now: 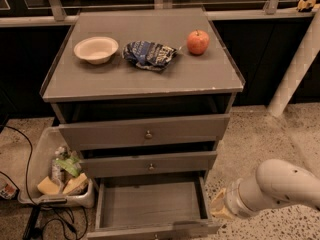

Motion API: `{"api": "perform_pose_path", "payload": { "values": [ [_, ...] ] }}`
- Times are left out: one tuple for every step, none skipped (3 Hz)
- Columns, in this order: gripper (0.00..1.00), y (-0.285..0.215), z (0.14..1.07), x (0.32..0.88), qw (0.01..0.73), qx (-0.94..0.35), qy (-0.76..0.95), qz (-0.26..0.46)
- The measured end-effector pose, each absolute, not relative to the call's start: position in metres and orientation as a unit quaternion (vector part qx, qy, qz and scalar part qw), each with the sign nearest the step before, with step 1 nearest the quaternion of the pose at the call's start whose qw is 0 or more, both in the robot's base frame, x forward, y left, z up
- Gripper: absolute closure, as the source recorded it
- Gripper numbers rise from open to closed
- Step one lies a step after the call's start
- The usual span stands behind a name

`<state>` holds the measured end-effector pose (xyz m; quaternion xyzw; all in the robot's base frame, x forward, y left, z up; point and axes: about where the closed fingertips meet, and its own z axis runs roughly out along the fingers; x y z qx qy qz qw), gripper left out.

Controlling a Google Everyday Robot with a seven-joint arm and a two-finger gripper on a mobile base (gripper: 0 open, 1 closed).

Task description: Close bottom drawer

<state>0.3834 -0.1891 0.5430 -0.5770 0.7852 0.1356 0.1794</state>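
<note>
The grey wooden bottom drawer (pixel 150 204) stands pulled out, and the picture's lower edge cuts through its plain front, so its small round metal knob (pixel 156 237) barely shows. The gripper (pixel 218 207) is only a blurred tan shape just beside the drawer's right wall. The white rounded robot arm (pixel 275 186) behind it runs off the right edge. The print on the crumpled dark blue snack bag (pixel 150 55) is unreadable. The contents of the clear plastic bin (pixel 35 156) are too blurred to name.

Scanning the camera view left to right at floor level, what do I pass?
clear plastic bin of clutter → open grey wooden bottom drawer → end effector, beside the drawer's right side → white robot arm
</note>
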Motion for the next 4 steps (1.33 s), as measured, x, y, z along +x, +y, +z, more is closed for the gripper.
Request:
{"api": "perform_pose_path", "payload": {
  "values": [
    [1.00, -0.189, 0.544, 0.384, 0.180, -0.577, 0.785, 0.134],
    [1.00, -0.188, 0.530, 0.383, 0.178, -0.572, 0.790, 0.129],
    [1.00, -0.186, 0.490, 0.388, 0.185, -0.568, 0.792, 0.128],
    [1.00, -0.180, 0.436, 0.396, 0.217, -0.555, 0.791, 0.138]
  ]
}}
